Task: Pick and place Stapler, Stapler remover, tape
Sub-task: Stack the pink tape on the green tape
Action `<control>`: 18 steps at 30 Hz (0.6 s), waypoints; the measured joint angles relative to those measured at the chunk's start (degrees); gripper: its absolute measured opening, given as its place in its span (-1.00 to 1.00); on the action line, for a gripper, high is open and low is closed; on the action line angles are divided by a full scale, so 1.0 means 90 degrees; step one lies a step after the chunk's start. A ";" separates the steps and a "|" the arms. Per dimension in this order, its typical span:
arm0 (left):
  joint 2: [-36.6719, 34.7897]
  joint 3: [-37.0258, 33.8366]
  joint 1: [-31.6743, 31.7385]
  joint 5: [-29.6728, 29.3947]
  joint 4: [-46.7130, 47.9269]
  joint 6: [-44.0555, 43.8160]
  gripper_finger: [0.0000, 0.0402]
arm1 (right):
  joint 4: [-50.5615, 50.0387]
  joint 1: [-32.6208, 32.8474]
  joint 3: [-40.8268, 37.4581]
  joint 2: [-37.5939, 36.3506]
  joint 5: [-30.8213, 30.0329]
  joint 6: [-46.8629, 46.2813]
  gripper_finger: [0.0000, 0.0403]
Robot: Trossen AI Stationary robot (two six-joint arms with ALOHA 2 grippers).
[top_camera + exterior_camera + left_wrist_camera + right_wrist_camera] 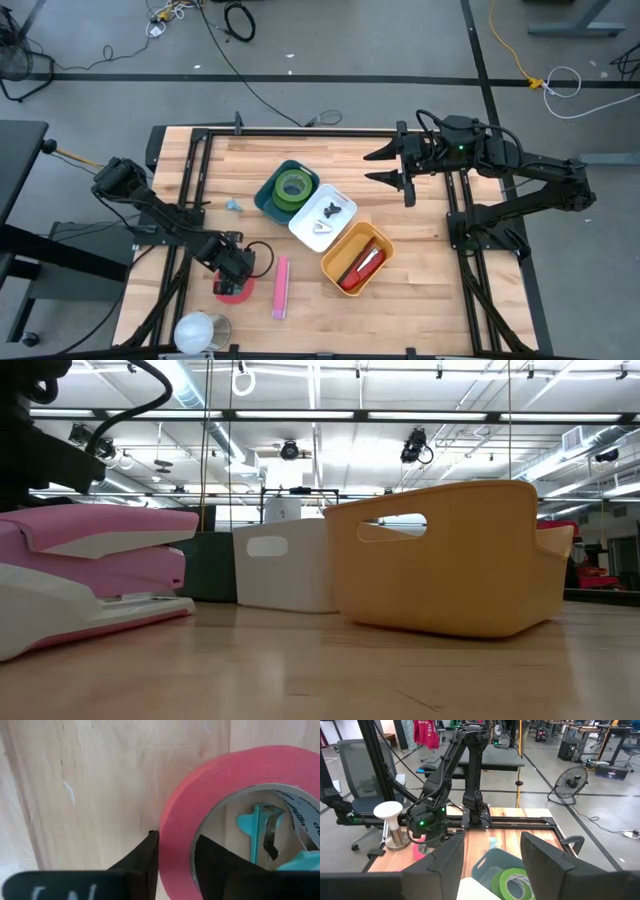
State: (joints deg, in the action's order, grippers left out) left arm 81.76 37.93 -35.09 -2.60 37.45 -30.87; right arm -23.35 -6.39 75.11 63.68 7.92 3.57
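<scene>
A red tape roll [232, 293] sits near the table's near left corner, and my left gripper [237, 272] stands over it, shut on its wall [175, 840]. A pink stapler [281, 287] lies flat just right of it. A green tape roll [291, 187] rests in a dark teal bin [262, 195]. A black stapler remover [331, 211] lies in a white bin [300, 232]. A red stapler [361, 266] lies in a yellow bin [335, 258]. My right gripper [370, 167] hovers open above the table's far right part, touching nothing. My left gripper has the red tape roll by its ring wall [172, 827], one finger [147, 857] outside the roll and the other finger [212, 860] inside its hole. The fingers come from above. The roll is still on the table.
A small teal thing [235, 206] lies on the wood left of the teal bin. A silver cup-like thing [201, 331] stands at the near left edge. The three bins form a diagonal row mid-table. Bare wood shows right of the yellow bin.
</scene>
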 joint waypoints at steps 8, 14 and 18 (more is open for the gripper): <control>-0.0002 0.0000 0.0007 0.0081 -0.0001 -0.0007 -0.50 | -0.0001 0.0001 0.0000 0.0000 0.0000 -0.0002 -0.04; -0.0005 0.0036 0.0007 0.0126 0.0031 -0.0010 -0.54 | -0.0001 0.0001 0.0001 0.0000 0.0000 -0.0002 -0.04; -0.0005 0.0272 0.0000 0.0153 0.0153 -0.0002 -0.55 | 0.0002 0.0000 0.0001 -0.0001 0.0000 -0.0002 -0.04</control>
State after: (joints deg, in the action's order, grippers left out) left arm 81.71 40.38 -35.09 -1.22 38.83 -30.89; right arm -23.33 -6.39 75.11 63.67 7.92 3.55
